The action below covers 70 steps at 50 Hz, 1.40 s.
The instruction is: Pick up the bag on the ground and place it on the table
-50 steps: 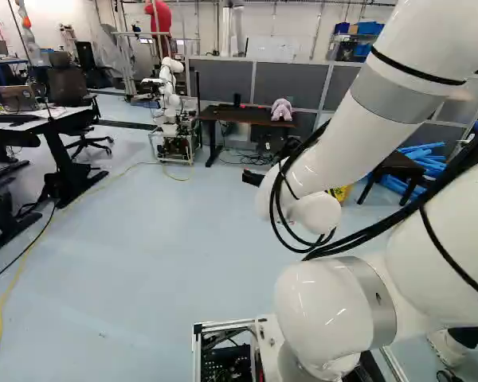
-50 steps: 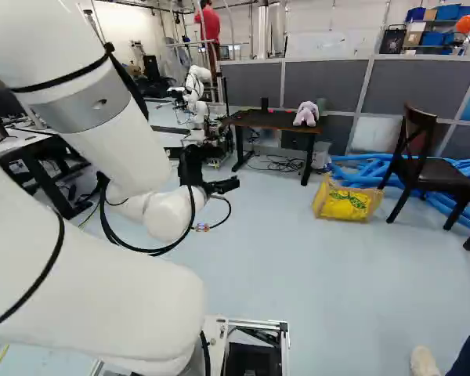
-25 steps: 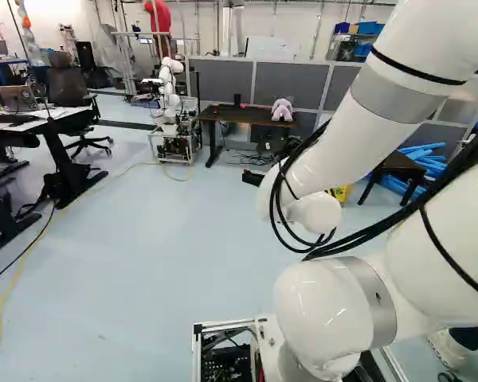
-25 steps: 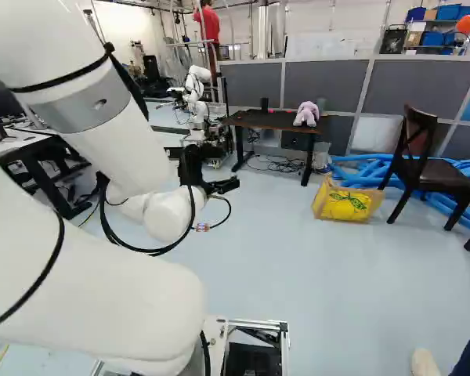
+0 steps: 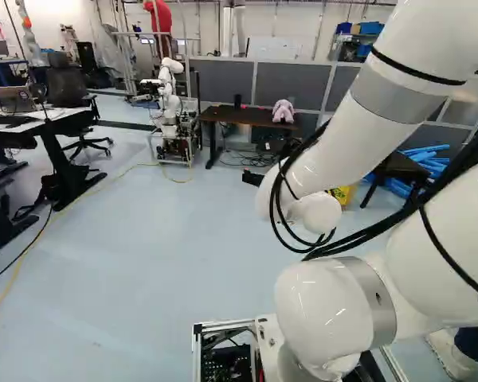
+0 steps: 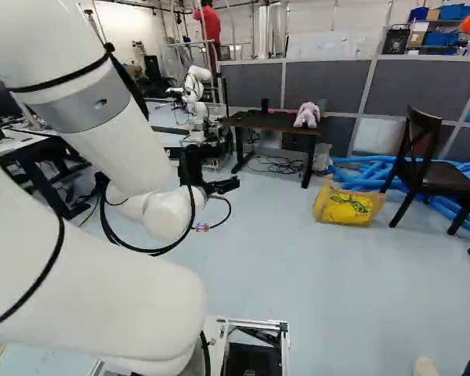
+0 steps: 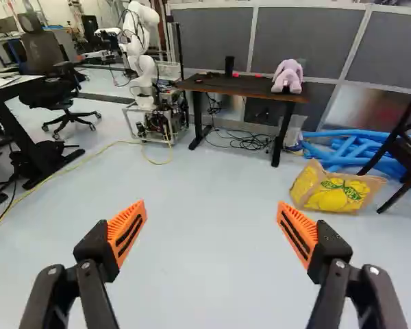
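The black gripper (image 6: 224, 186) is at the end of my arm in the right base view, above the floor and left of the bag. In the wrist view the gripper (image 7: 211, 221) stands wide open, nothing between its orange pads. A yellow and tan bag (image 6: 348, 205) lies on the floor near a dark chair. The wrist view shows the same bag (image 7: 335, 190) well ahead of the gripper, off toward the chair's side. The dark brown table (image 7: 243, 85) stands farther ahead against grey partitions, bearing a purple plush toy (image 7: 288, 76).
Blue tubes (image 6: 360, 174) lie behind the bag, beside the dark chair (image 6: 427, 168). Another robot (image 5: 169, 95) stands left of the table. Cables (image 7: 243, 140) lie under the table. At the left are desks and an office chair (image 7: 53, 75). A person's foot (image 5: 454, 354) is right of the base.
The base has moved slightly, shifting the scene a little in both base views. My arm keeps its pose. The person's foot and leg at the right have moved.
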Available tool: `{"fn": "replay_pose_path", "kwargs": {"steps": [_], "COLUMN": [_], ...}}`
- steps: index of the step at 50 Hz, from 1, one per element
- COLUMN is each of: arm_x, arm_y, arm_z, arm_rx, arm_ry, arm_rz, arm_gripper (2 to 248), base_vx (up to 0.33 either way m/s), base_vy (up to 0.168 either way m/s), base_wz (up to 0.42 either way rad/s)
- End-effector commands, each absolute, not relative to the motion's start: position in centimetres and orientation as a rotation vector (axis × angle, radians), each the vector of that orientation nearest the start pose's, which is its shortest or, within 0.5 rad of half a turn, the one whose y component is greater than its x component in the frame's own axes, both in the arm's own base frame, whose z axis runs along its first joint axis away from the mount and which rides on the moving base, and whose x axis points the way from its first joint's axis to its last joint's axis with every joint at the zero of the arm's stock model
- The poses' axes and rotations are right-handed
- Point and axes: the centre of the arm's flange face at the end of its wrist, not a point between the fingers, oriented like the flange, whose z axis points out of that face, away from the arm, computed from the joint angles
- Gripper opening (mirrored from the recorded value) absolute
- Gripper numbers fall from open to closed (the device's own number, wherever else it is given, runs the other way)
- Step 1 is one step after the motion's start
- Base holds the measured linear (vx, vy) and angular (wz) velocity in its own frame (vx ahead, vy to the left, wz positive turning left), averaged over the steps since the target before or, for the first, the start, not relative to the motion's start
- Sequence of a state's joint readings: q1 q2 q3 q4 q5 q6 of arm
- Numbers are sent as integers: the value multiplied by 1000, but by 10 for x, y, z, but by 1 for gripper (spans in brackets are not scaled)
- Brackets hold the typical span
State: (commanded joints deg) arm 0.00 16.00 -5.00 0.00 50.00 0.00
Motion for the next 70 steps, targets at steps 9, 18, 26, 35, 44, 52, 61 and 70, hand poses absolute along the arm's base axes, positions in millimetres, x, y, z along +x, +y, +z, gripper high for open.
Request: {"fn": "replay_pose_path", "kwargs": {"steps": [9,18,26,35,44,52,61,70], "arm_x": [270,270,270,270,270,270,270,270], "arm_y": [0,0,0,0,0,0,0,0], "arm_z": [366,366,366,366,366,366,366,366], "arm_rx": [-2558,-2558,-2558,-2558,-2558,-2558,-2558,-2558], "arm_ry": [0,0,0,0,0,0,0,0], "arm_rz": [-1824,-1824,-1824,-1824,-1824,-1824,-1824,-1824], "arm_gripper": [247,247,247,247,247,247,247,247], "base_vx": [126,130,136,162,194,193,190,193], "base_vy": [-101,-104,-105,-102,-47,-36,-33,-34], "base_wz": [-136,-152,-157,-185,-201,-182,-179,-180]}}
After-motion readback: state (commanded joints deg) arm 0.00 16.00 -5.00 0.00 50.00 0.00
